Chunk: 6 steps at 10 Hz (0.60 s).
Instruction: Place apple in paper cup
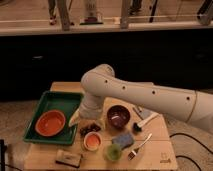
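Observation:
The apple (92,143) shows as an orange-yellow round inside the small white paper cup (93,148), which stands near the table's front, left of centre. My gripper (90,129) hangs at the end of the white arm (130,92) just above and behind the cup. Its pale fingers are empty and apart from the apple.
A green tray (60,100) holding a large orange bowl (50,123) sits at the left. A dark maroon bowl (118,116) is right of the gripper. A green cup (113,152), blue sponge (123,140), fork (140,146), white-handled brush (146,121) and brown bar (68,158) lie around.

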Motion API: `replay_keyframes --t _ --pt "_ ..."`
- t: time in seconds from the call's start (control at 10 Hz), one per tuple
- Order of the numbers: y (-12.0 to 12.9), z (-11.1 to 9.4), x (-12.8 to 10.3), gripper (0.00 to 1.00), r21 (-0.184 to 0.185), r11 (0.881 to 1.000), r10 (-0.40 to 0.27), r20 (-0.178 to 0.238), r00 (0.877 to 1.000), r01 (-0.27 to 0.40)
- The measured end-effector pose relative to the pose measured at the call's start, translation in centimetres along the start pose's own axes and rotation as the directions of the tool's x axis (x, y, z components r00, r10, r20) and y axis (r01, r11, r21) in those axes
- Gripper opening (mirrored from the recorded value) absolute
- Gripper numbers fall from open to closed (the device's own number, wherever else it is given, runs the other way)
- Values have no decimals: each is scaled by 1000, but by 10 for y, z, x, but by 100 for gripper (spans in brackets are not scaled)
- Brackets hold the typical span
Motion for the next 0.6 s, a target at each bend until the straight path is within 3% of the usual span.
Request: replay_keyframes --t 0.6 --pt "3 -5 -2 80 -2 1000 -9 -18 1000 9"
